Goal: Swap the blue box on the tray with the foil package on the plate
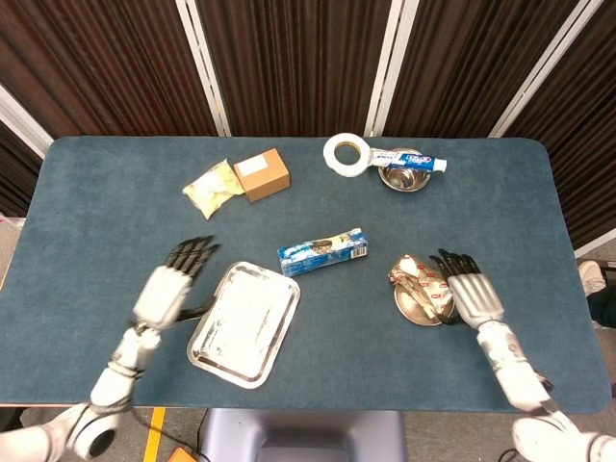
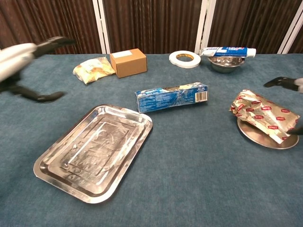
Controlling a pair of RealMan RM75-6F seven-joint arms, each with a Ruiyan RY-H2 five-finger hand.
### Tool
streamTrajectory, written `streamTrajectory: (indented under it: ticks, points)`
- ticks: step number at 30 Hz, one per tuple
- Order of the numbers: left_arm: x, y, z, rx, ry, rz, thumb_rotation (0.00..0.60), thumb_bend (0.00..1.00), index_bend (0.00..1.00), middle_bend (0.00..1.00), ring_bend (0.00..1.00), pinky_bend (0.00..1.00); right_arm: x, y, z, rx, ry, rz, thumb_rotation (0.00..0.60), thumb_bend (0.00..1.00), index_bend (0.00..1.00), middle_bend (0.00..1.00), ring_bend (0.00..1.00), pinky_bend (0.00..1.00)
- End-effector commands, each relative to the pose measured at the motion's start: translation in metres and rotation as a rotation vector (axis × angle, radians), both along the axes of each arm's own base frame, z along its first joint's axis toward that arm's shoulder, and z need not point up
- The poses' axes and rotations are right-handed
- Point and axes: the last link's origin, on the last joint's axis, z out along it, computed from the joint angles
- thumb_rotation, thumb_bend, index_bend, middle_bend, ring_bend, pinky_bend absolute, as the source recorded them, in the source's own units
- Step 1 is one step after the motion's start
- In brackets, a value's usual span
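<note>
The blue box (image 1: 323, 252) (image 2: 171, 96) lies flat on the table cloth, just beyond the far right corner of the empty steel tray (image 1: 244, 322) (image 2: 93, 151). The foil package (image 1: 418, 275) (image 2: 262, 115) rests on the small round plate (image 1: 420, 306) (image 2: 265, 135) at the right. My left hand (image 1: 171, 286) (image 2: 26, 59) hovers left of the tray, open, fingers spread, holding nothing. My right hand (image 1: 469, 289) (image 2: 287, 85) is open with its fingers over the plate's right side, close to the foil package; contact is not clear.
At the back stand a brown cardboard box (image 1: 261, 174), a yellow snack bag (image 1: 213, 187), a tape roll (image 1: 347, 153) and a steel bowl (image 1: 404, 178) with a toothpaste box (image 1: 412, 161) across it.
</note>
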Motion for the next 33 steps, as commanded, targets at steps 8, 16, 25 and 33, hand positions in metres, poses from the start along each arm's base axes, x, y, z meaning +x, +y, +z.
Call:
streamTrajectory:
  ticks: [8,16,25,33]
  points:
    - [-0.029,-0.015,0.025,0.038,0.031,0.06,0.6,0.32,0.0,0.0,0.0,0.1,0.012,-0.036,-0.037,-0.024,0.06,-0.049,0.6,0.3,0.5,0.35,0.32,0.45]
    - [-0.029,-0.013,0.025,0.043,0.045,0.065,0.6,0.32,0.0,0.0,0.0,0.1,0.017,-0.035,-0.02,-0.125,0.02,-0.027,0.6,0.38,0.8,0.59,0.62,0.71]
    - [-0.029,-0.015,0.025,0.053,0.038,0.066,0.6,0.33,0.0,0.0,0.0,0.1,0.063,0.019,0.011,-0.047,-0.097,0.181,0.6,0.41,0.84,0.63,0.66,0.71]
    - [-0.033,-0.026,0.029,0.068,0.015,0.064,0.6,0.34,0.0,0.0,0.0,0.1,0.098,0.069,-0.035,0.291,-0.012,0.386,0.6,0.4,0.38,0.45,0.44,0.52]
